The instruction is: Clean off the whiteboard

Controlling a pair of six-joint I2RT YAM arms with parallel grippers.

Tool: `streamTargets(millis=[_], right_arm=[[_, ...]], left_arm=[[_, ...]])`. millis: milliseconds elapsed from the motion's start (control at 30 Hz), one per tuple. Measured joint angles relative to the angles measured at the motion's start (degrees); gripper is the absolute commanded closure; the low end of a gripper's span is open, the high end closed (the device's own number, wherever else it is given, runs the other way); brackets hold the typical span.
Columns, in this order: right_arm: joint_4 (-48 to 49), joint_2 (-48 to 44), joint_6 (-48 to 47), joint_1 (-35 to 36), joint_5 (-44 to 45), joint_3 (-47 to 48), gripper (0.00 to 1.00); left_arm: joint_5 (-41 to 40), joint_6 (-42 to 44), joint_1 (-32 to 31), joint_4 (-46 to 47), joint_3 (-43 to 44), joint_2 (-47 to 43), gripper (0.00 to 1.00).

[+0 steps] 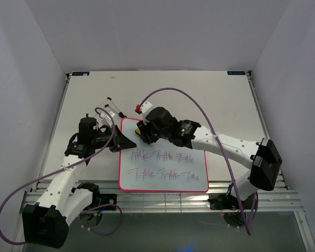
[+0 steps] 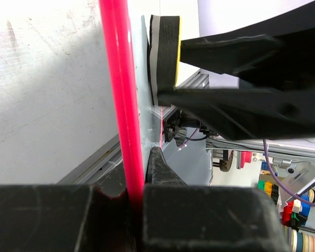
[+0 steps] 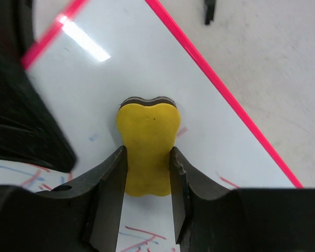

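While both handwriting rows [image 1: 161, 156] stood unwiped, erasing looked barely begun.
Right gripper [image 3: 147, 160] pinched the yellow eraser [image 3: 147, 131] on the whiteboard [image 1: 128, 179]; left gripper [image 1: 122, 140] clamped its pink frame [image 2: 123, 105].

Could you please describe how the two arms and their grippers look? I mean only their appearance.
The left arm and the right arm both have white links joined by bulky black joint housings. A thin purple cable runs in loose loops along each arm. The left gripper and the right gripper are matte black, each with two flat, tapering fingers. No readable markings show.
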Motion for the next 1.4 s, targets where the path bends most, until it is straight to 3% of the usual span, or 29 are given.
streamTargets(millis=[233,533,733,933,1200,1400], right_arm=[[-0.79,-3.30,1.60,0.22,3.56,-4.13,0.66],[-3.39,1.14,1.49,5.64,0.81,7.52,0.67],[-4.15,1.70,1.27,6.21,2.43,8.20,0.67],[4.24,-5.84,4.76,3.61,5.03,-5.84,0.67],[8.55,-21.62,9.05,-14.71,4.94,-33.42,0.67],[5.88,-21.88,9.22,-16.57,2.67,-33.29,0.66]], left_arm=[[0.00,-0.20,0.02,-0.04,-0.24,-1.31,1.00],[1.07,2.16,-0.15,1.09,-0.24,-5.11,1.00],[0.96,2.40,0.13,0.85,-0.76,-6.25,1.00],[0.66,1.97,0.11,0.81,-1.09,-6.27,1.00],[-0.59,-0.61,0.20,-0.02,-1.09,-5.35,1.00],[-0.81,-1.14,0.24,-0.20,-1.09,-5.27,1.00]])
